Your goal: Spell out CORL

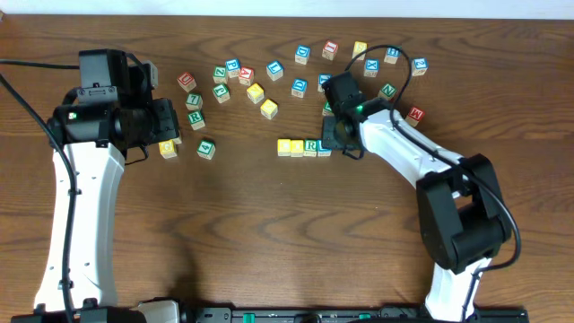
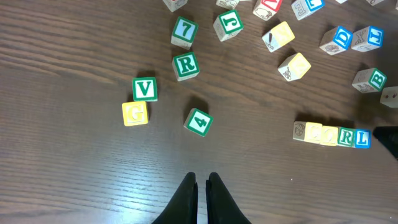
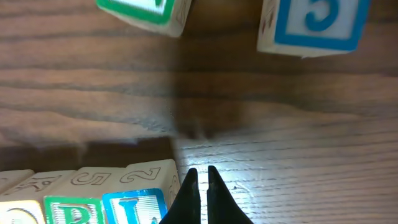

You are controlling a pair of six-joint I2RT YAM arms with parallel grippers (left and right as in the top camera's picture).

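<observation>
Brown wood bench, wide bare area in front of the letters. At far left the left end effector hangs with fingers pressed together, holding nothing. It is well apart from the yellow G cube and the green 4 cube, so little risk there. A spare green R cube sits in that left group and could be mistaken for the task's own. At centre the CORL row lies on the bench, four cubes touching: two yellow-topped cubes, then the green R cube and the blue L cube. The row looks done, though I cannot read letters on the yellow tops. The right end effector is pinched shut and empty, its tips low and just beside the L end of the row; contact cannot be told. Main risk: any sideways sweep toward the row would shove L and skew or split the line, and a low pull away could clip the blue 5 cube close behind. Straight up looks like the safest exit. The scattered cubes crowd the bench's far edge, so a push there could drop one off. The open room is on the near side.
</observation>
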